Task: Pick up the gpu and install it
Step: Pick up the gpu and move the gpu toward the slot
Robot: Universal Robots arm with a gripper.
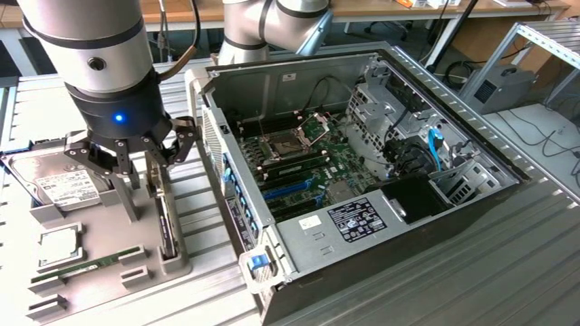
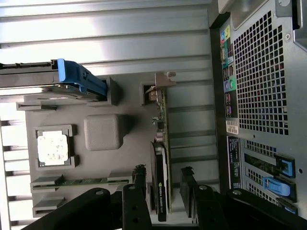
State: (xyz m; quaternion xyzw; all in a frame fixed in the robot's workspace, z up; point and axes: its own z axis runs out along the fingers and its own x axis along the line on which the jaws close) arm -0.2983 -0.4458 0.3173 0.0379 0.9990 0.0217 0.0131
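Note:
The gpu (image 2: pixel 161 143) stands on its edge in a slot of the grey holder (image 2: pixel 103 132), with its green board, dark cooler and pale metal bracket showing in the wrist view. In the exterior view the gpu (image 1: pixel 166 227) is a thin dark strip at the holder's side nearest the computer. My gripper (image 1: pixel 143 178) hangs right over it. Its black fingers (image 2: pixel 139 184) stand one on each side of the card, with a small gap on both sides, so my gripper (image 2: pixel 163 177) is open around the card's cooler end.
The open computer case (image 1: pixel 363 170) lies to the exterior view's right of the holder, motherboard up. On the holder (image 1: pixel 109 231) are a silver hard drive (image 1: pixel 59 183), a CPU (image 1: pixel 59 246) and a RAM stick (image 1: pixel 86 266). The case's rear panel (image 2: pixel 264 96) is close to the card.

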